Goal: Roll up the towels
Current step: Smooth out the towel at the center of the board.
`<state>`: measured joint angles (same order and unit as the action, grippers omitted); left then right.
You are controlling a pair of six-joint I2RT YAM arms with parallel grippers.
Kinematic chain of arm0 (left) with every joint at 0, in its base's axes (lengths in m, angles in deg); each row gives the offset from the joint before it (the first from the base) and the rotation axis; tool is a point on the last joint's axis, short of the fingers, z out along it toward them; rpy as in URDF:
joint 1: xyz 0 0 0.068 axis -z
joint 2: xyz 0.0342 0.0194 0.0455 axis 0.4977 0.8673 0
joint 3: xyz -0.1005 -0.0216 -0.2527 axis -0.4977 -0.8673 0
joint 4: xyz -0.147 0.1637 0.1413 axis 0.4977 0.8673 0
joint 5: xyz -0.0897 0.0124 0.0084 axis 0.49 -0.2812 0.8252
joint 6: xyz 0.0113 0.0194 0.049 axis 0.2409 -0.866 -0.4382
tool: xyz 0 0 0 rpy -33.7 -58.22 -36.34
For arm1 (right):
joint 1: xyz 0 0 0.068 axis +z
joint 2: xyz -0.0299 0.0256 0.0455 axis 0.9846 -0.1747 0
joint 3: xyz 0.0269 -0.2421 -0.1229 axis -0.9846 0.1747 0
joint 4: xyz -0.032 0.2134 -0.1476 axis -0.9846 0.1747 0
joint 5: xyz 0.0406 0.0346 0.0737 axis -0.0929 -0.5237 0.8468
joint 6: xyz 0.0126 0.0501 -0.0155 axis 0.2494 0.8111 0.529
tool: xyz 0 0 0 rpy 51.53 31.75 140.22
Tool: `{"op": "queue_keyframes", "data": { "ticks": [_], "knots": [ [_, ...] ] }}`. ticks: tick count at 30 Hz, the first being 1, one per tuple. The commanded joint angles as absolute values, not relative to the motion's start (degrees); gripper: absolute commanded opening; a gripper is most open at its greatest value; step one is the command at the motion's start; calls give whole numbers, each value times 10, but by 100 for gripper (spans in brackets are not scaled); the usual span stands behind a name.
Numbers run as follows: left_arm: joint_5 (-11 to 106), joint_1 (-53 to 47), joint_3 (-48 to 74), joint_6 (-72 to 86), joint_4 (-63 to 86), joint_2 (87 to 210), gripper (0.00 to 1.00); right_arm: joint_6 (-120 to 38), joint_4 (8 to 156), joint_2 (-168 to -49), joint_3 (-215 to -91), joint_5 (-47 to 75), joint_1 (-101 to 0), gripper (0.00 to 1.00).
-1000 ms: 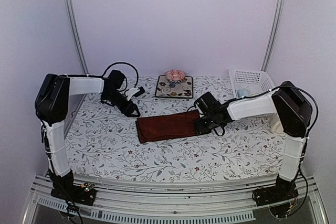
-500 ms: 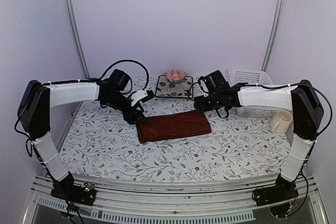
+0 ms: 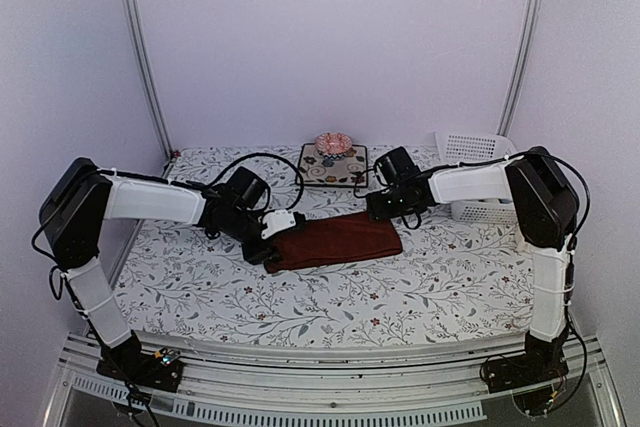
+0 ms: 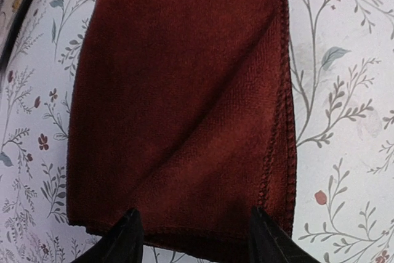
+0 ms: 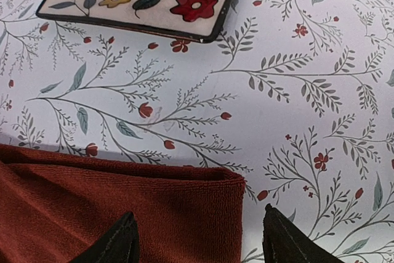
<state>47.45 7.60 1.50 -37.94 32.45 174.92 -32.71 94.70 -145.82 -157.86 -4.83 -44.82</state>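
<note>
The dark red towel (image 3: 335,240) is laid on the surface (image 3: 200,277), long axis left to right, its left end straddled by the left hand (image 4: 194,233) and its right end by the right hand (image 5: 200,241), both spread wide and empty.

Dark red towel (image 3: 335,240), white floral table covering (image 3: 420,282)

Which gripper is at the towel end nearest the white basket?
The right gripper, at the red towel's right end; the left gripper is at the opposite end.
</note>
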Motion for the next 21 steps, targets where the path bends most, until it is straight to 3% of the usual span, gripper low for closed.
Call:
{"op": "queue_keyframes", "data": {
  "ticks": [1, 21],
  "knots": [
    [444, 81, 2, -396, 283, 1754, 58, -320, 938, -1482, -1601, -48, -452, 69],
    [461, 88, -81, -499, 232, 1715, 57, -321, 943, -1515, -1605, -37, -459, 69]
  ]
}}
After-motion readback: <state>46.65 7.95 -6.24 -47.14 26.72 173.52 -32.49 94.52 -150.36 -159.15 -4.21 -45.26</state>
